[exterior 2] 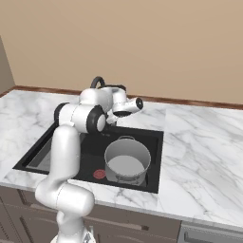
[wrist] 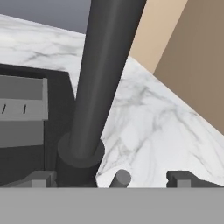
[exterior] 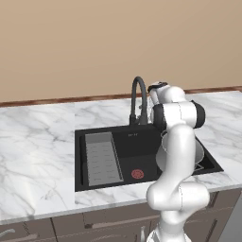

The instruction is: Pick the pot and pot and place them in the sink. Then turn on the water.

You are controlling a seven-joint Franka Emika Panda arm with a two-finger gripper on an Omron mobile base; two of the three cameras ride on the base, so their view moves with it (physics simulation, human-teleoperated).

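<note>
Faucet [wrist: 103, 83] fills the hand view; arm half hides stockpot [exterior: 200, 153]

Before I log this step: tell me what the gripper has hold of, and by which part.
Nothing is held. The gripper is open beside the base of the faucet, with a small lever between its fingertips but not clamped. The grey pot sits in the sink.

one grey pot [exterior 2: 126, 163], one black sink [exterior: 137, 142], one ribbed tray [exterior: 101, 158], one faucet [exterior: 138, 99].

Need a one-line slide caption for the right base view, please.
Open pincer reaches toward the black faucet while the grey pot sits in the sink.
</note>
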